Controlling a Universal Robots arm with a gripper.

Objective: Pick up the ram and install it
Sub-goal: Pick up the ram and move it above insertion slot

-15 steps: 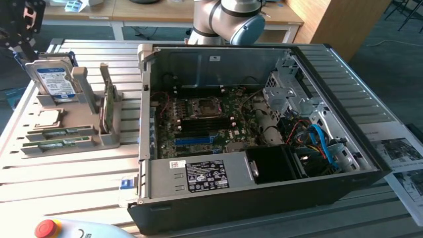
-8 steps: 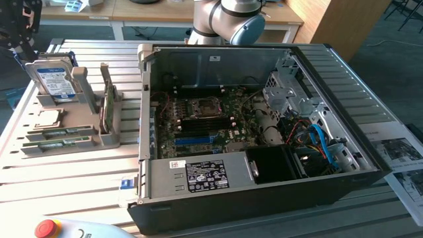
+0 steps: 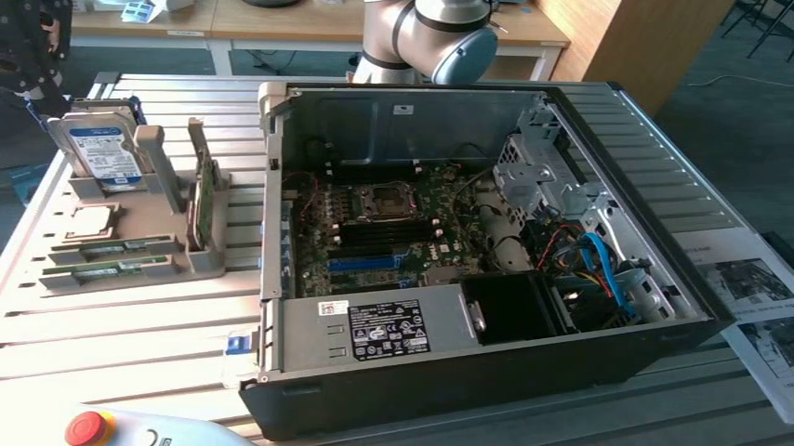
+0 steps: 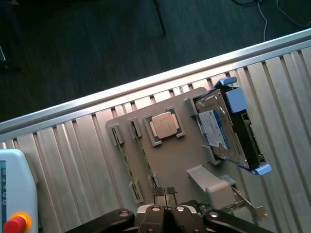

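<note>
Hovering end effector (image 4: 164,191) (closed), ram (image 4: 144,158) well below

A robotics lab or workshop: 1 robot arm (image 3: 434,37), a slatted aluminium bench (image 3: 125,330), an opened computer case (image 3: 496,376), a grey parts fixture (image 4: 180,155) directly under the gripper (image 4: 164,191), and a red stop button (image 4: 14,224) off to the gripper's side.

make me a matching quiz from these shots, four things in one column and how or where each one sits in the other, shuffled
1 ram
2 hard drive
3 gripper
4 computer case

a side off, board exposed
b shut, nothing in it
c blue label, standing upright
d in a narrow slot of the grey holder

Pairs: 1-d, 2-c, 3-b, 4-a
</note>
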